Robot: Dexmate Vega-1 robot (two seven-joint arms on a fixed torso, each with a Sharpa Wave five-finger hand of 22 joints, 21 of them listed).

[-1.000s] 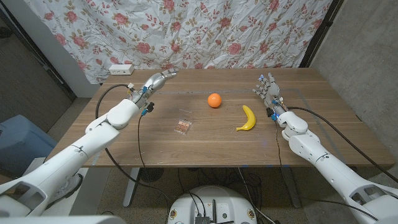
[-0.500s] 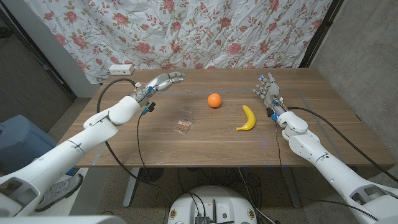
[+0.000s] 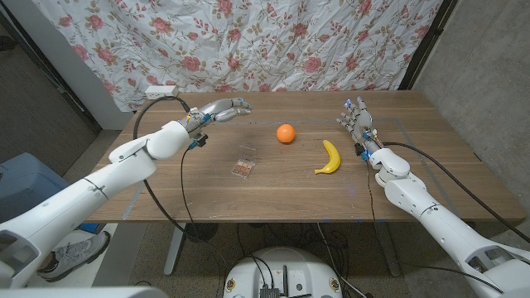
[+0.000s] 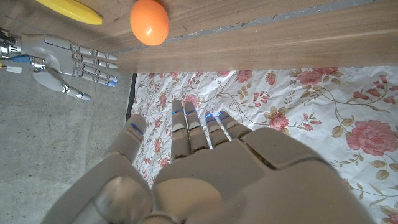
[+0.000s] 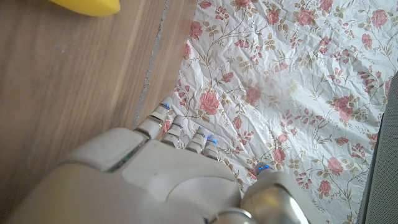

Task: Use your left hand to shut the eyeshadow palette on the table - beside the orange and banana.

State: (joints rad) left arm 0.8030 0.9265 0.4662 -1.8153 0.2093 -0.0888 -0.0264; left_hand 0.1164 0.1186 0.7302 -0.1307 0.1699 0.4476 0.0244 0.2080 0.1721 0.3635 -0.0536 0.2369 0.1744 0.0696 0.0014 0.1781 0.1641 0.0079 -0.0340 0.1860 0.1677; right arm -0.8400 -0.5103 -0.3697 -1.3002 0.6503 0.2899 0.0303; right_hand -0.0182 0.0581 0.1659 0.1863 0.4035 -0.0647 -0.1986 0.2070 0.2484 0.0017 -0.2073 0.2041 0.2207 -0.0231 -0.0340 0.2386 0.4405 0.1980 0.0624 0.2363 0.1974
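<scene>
A brown wooden table (image 3: 273,190) stands before a wrinkled white cloth backdrop printed with pink roses (image 3: 273,41), with a white power strip (image 3: 161,91) at the table's far left corner and grey concrete wall (image 3: 489,124) alongside

Eyeshadow palette (image 3: 243,168) too small (lid state unclear), banana (image 5: 87,6) cropped.

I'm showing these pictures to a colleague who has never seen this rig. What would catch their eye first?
Probably the bright orange near the table's middle, with the yellow banana just to its right. Next, the left hand held above the table's far left part, fingers apart and empty, while the small eyeshadow palette lies untouched nearer the front edge. The rose-patterned cloth behind the table stands out too.
</scene>
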